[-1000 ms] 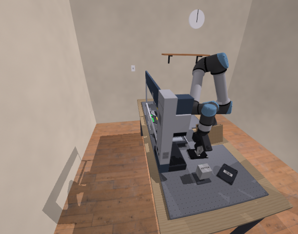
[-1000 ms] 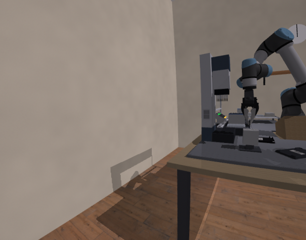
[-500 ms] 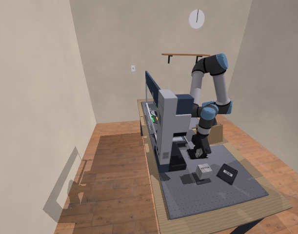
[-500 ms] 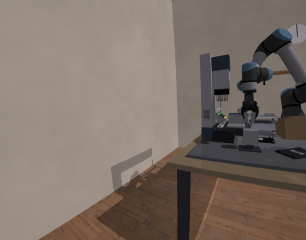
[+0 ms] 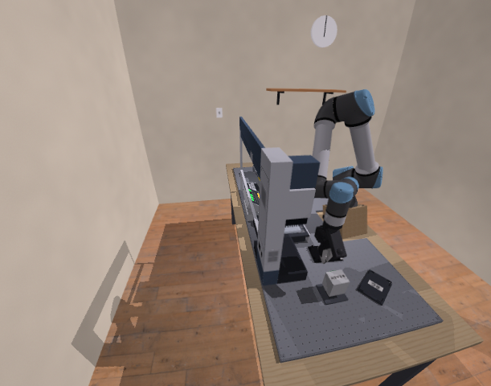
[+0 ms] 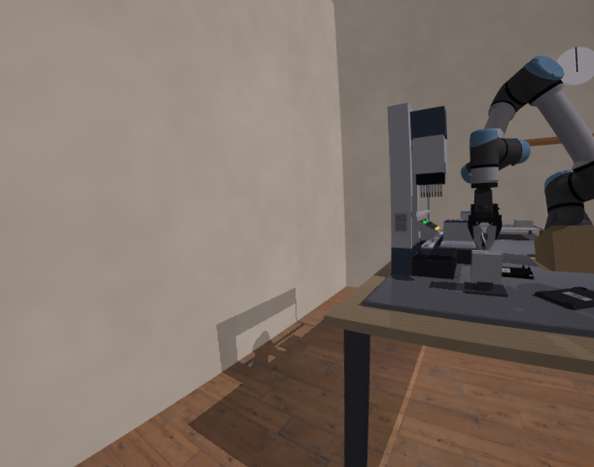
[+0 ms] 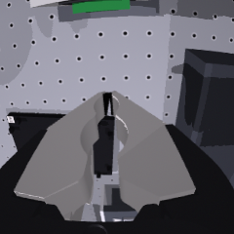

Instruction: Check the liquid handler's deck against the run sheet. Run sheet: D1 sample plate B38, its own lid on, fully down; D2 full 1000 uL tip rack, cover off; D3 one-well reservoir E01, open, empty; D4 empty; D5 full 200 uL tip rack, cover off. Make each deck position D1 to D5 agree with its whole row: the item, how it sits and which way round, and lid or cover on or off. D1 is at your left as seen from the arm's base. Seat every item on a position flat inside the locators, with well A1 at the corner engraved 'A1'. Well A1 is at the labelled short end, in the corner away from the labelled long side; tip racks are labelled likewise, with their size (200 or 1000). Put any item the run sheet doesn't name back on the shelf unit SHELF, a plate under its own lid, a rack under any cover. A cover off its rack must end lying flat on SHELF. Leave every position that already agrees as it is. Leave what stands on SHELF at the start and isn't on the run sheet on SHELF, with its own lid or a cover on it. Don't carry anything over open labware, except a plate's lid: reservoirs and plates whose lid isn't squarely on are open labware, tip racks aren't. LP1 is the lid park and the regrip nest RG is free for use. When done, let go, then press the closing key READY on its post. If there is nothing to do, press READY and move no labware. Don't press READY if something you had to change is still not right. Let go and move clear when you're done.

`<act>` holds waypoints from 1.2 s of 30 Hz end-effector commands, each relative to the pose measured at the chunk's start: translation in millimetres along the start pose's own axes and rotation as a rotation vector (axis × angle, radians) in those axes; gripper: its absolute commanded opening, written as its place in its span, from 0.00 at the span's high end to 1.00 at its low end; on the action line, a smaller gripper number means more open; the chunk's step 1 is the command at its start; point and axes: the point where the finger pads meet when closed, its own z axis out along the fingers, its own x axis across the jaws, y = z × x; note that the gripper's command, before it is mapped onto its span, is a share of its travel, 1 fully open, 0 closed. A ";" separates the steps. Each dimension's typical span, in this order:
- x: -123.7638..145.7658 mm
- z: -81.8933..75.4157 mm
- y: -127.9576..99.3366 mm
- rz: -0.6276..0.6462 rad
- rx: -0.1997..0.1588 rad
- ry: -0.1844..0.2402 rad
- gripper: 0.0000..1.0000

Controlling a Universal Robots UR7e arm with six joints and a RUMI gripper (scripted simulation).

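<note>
Hovering over perforated grey mat | jaws fully closed, empty | boxy white post nearby

A round white clock hangs high on the back wall at twelve o'clock, its hand straight up. Below it a wooden wall shelf sits on two dark brackets. At nine o'clock from that shelf is a small white outlet. A cardboard box stands at three o'clock on the table. Wooden floor lies at seven o'clock.
</note>
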 end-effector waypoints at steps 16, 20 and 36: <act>0.8 1.6 -14.0 -0.001 0.004 0.004 1.00; 0.8 1.5 -20.6 -0.001 0.004 0.004 1.00; 0.7 1.5 -42.3 -0.001 0.004 0.004 1.00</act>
